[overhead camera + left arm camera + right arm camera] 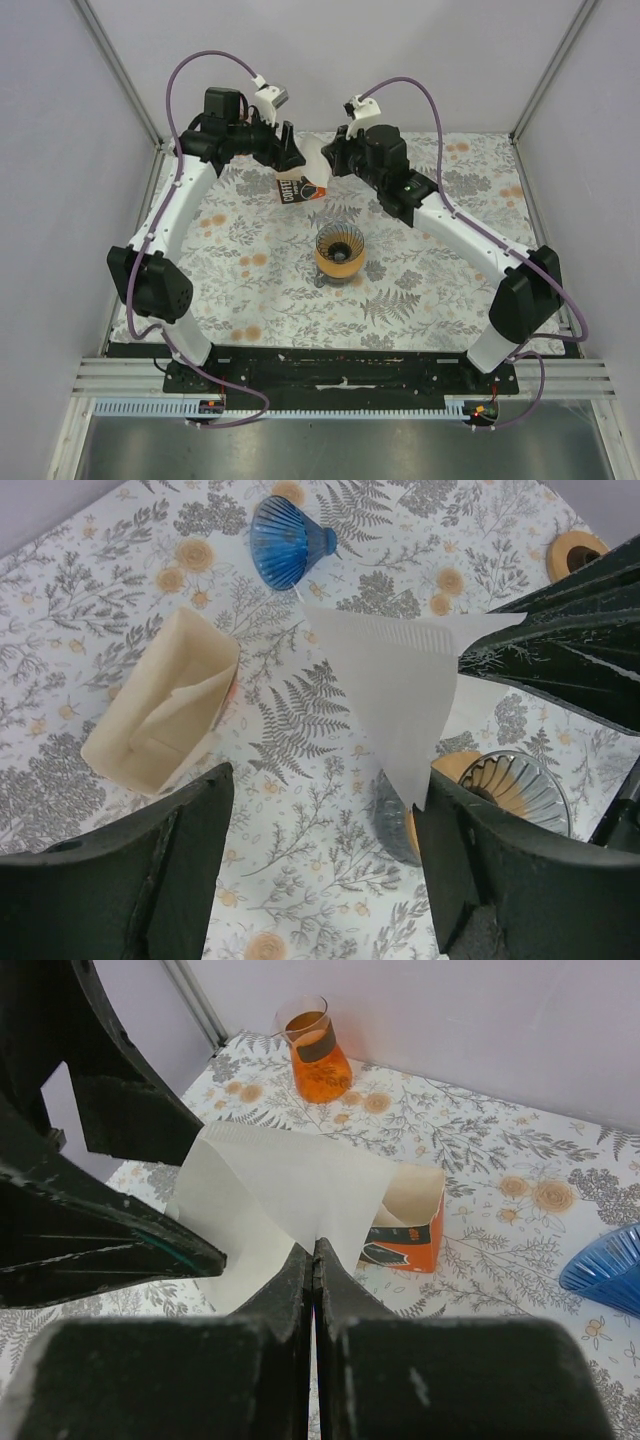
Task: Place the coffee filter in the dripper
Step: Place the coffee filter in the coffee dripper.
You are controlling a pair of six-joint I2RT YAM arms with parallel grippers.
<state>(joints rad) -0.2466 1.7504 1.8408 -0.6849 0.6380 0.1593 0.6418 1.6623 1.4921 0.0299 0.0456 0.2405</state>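
- Our right gripper (pixel 313 1252) has its jaws pressed tight on one edge of the white paper cone coffee filter (pixel 285 1185), holding it in the air above the table.
- Our left gripper (pixel 325 780) stands with jaws wide, one finger on either side of the filter. We cannot tell whether either finger touches it (the paper's point comes very near one finger in the left wrist view).
- The two grippers meet nose to nose over the far part of the grey floral tablecloth (pixel 250 280), with the filter between them.
- Just below them sits the orange cardboard filter box (pixel 297 188), open at the top with cream papers showing.
- The clear glass dripper with a wooden collar (pixel 340 250) stands mid-table, nearer our bases than the box and apart from it. The filter is not in it.
- Further out are a blue ribbed cone dripper (pixel 290 540) on the cloth and a glass carafe of orange liquid (pixel 315 1055) by the back wall.
- Pale walls (pixel 330 60) close the back and both sides, and open cloth lies around the glass dripper.
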